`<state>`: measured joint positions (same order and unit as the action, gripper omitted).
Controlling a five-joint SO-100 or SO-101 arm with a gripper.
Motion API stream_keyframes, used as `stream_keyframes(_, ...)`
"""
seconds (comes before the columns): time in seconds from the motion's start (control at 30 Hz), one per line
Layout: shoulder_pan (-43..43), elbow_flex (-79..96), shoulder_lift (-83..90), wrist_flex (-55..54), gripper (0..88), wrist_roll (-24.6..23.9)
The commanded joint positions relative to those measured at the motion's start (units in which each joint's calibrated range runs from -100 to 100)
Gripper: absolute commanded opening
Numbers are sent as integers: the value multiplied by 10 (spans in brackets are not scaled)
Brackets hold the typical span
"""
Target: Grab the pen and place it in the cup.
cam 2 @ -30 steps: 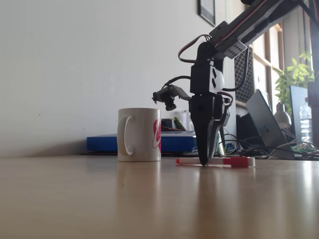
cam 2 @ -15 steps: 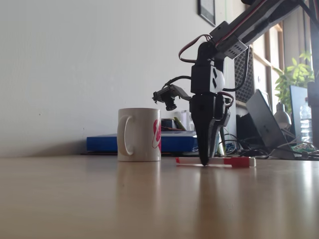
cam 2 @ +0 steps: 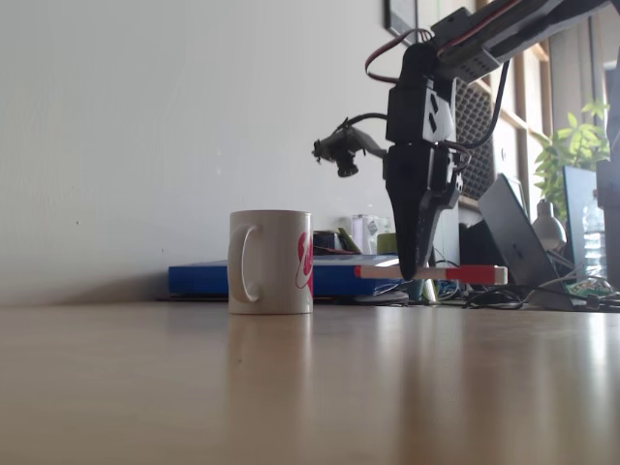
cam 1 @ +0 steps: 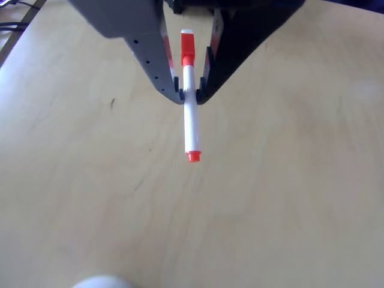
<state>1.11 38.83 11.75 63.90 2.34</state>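
Pen (cam 2: 431,274) is held clamped between the fingertips of the gripper (cam 2: 411,273), clear of the table (cam 2: 291,387) and roughly level in the fixed view. Grip sits on the white barrel just past the red-orange cap; in the other view the cap lies back between the fingers and the long barrel with its red end plug runs out beyond the tips (cam 1: 190,96).

Step in hand, as judged: carry to the cup (cam 2: 270,263), then release.

- Cup is seen to the left of the gripper in the fixed view, upright on the table, handle on the side away from the gripper, well below the fingertips' level only at its base; its rim lies a little above the held pen. More lift is judged to be needed before the pen can be brought over the rim.
- Pen is held crosswise; it would have to be tipped end-down over the mouth, or it may be left lying across the rim.
- Grip is off-centre, so swing or slip of the long end should be watched.

Cup contents: cannot be told; the interior is hidden at this low angle.
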Motion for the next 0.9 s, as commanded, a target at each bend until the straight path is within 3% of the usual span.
stream_keyframes(0.0,-7,-17,65,6,9,3)
stream_keyframes(0.3,-8,-87,155,-32,9,11)
stream_keyframes(0.87,-34,-183,148,-361,9,93)
